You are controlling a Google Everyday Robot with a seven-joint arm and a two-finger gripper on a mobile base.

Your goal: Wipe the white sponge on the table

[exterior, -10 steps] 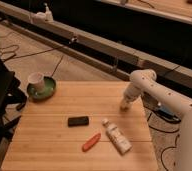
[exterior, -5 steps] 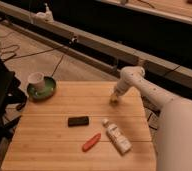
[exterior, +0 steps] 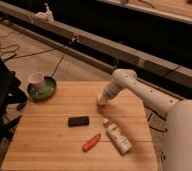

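Camera view: table [exterior: 44, 142] has open room along left and bottom edges; arm crowds right edge. Gripper [exterior: 103, 99] is down at upper centre-right, white sponge [exterior: 100, 103] at its tip, just above the wood (jaw state: cannot tell). Green dish [exterior: 50, 90] at upper-left corner holds white cup [exterior: 36, 79]. Black block [exterior: 78, 121], red marker [exterior: 91, 142] and white tube [exterior: 117, 138] lie lower centre.

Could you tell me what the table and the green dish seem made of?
The table looks like pale unpolished wood: long planks, visible grain. The green dish, smooth-looking, may be glazed ceramic or plastic. The gripper sits low over the table's far-right area.
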